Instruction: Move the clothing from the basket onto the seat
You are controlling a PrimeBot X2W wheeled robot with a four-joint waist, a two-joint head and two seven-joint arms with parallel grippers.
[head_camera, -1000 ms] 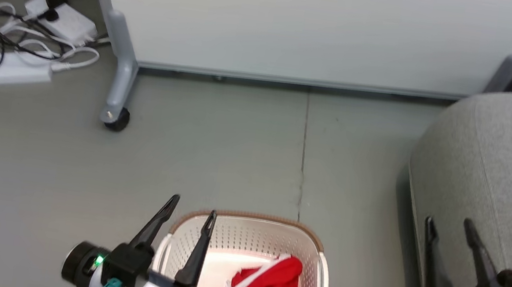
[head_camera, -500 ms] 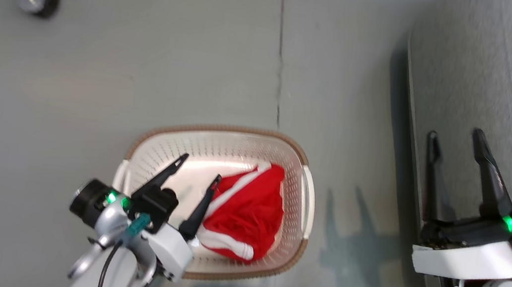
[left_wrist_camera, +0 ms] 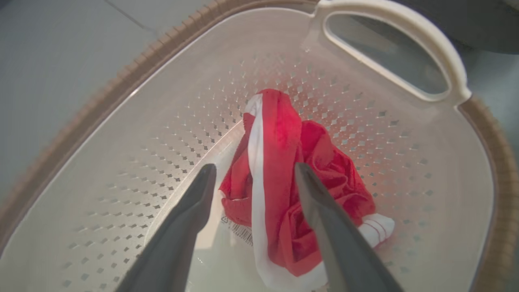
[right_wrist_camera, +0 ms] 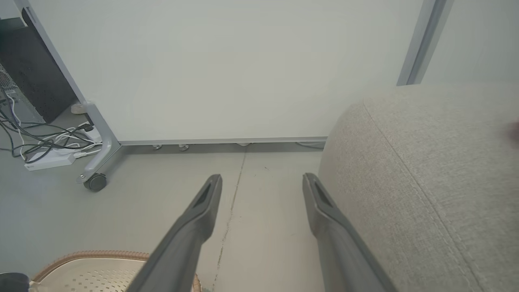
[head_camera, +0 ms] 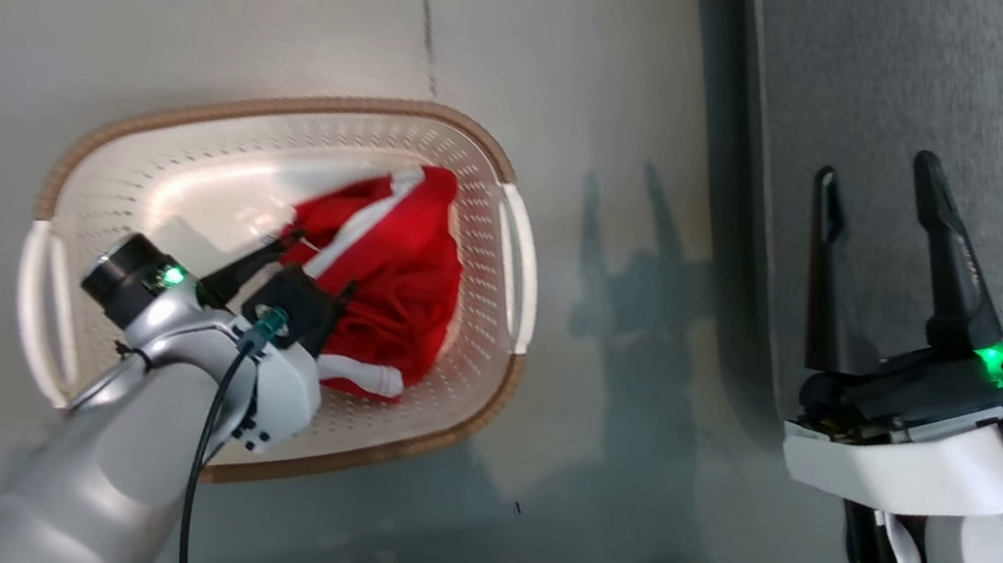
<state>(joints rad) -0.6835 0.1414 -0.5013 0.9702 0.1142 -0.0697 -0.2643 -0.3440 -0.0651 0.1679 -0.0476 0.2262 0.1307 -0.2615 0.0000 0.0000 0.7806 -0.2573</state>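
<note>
Now the left gripper (left_wrist_camera: 255, 167), jaws wide and empty, hangs inside the basket (left_wrist_camera: 134, 134) just above the clothing (left_wrist_camera: 279, 134) bunched on its floor. Best to sink lower, straddle the thick fold, then close firmly. The right gripper (head_camera: 876, 167) hovers spread and empty outside the basket.

The clothing (left_wrist_camera: 284, 182) covers part of the label (left_wrist_camera: 237, 232), whose print is too small to read. The left arm (head_camera: 135, 446) hides the near rim of the basket (head_camera: 188, 139). The head view's right edge cuts off the seat (head_camera: 931, 87).
</note>
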